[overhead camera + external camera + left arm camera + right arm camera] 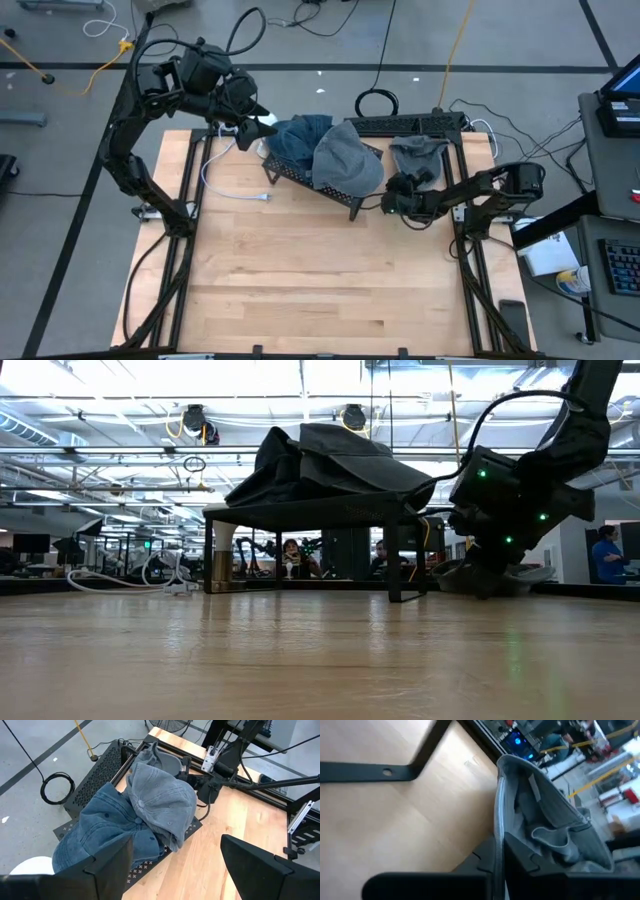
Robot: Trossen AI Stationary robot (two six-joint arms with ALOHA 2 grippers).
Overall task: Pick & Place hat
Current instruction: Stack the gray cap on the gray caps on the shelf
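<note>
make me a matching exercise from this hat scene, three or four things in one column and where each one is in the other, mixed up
Things:
1. blue denim hat
2. light grey hat
3. dark grey hat
4. left gripper

Places:
A. on the table beside the rack, at the right gripper
B. on the black rack, on the side toward the left arm
C. above the rack's far corner, holding nothing
D. on the rack, on the side toward the right arm

Pairs: 1-B, 2-D, 3-A, 4-C

Your two arms are matte black with jointed links, the right arm (520, 490) dotted with small green indicator lights.
</note>
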